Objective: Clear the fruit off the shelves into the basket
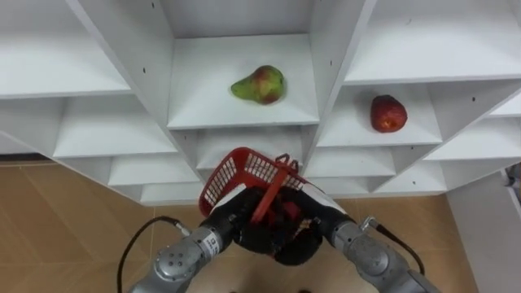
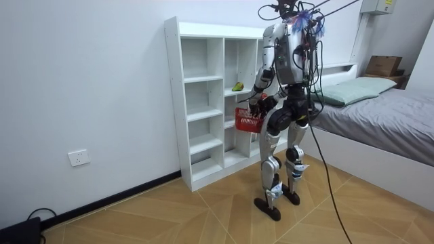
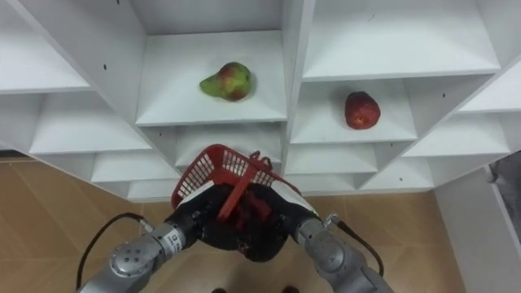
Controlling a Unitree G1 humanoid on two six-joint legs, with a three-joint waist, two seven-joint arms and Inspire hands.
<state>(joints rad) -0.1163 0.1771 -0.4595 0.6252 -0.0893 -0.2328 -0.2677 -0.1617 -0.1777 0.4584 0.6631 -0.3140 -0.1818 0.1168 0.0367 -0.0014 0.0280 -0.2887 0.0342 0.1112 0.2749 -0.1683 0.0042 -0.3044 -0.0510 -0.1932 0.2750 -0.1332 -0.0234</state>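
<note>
White closet ahead: pear left, apple right. Your left hand and right hand meet at red basket; can't tell grip.

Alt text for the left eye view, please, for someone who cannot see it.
Seen from above, the robot's left hand holds a red basket as the right hand opens before a white shelf unit. A green-red pear lies in one compartment, a red apple in the next to its right.
</note>
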